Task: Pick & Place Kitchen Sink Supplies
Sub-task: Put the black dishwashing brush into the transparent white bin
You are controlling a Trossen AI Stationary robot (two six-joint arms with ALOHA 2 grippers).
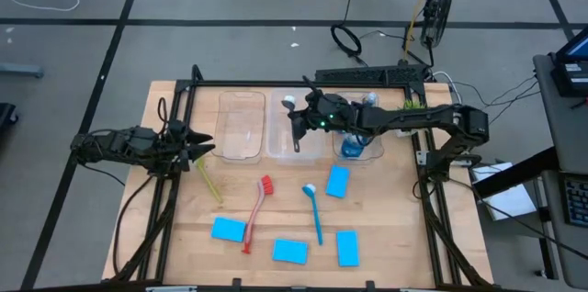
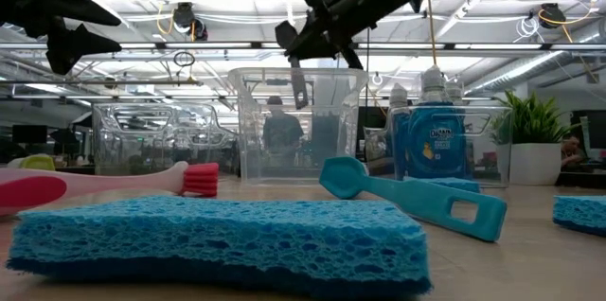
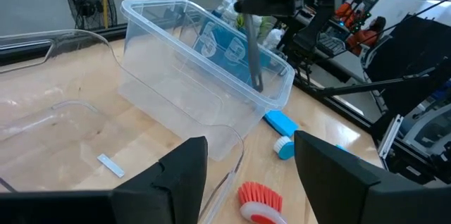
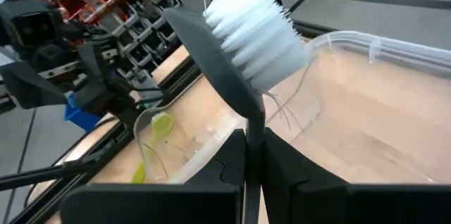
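**Grey brush gripped over mid bin**

R gripper (image 1: pixel 296 119), upper centre of high view, is clamped on the grey brush (image 4: pixel 246 23) — handle pinched between fingers, white bristle head sticking out past the tips, above the middle bin (image 1: pixel 283 127). L gripper (image 1: pixel 204 148), frame left, jaws apart w/ nothing in them; yellow-green brush (image 1: pixel 209 180) lies just below it. Handle's lower end hidden behind the fingers in wrist view. Bottles (image 1: pixel 352 145) in right bin partly covered by R arm — count unclear.

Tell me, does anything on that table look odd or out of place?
Nothing looks spilled or broken. The only unusual sight is the grey brush hanging in the air over the middle bin, pinched in the right gripper. Sponges and other brushes lie scattered on the table, none damaged.
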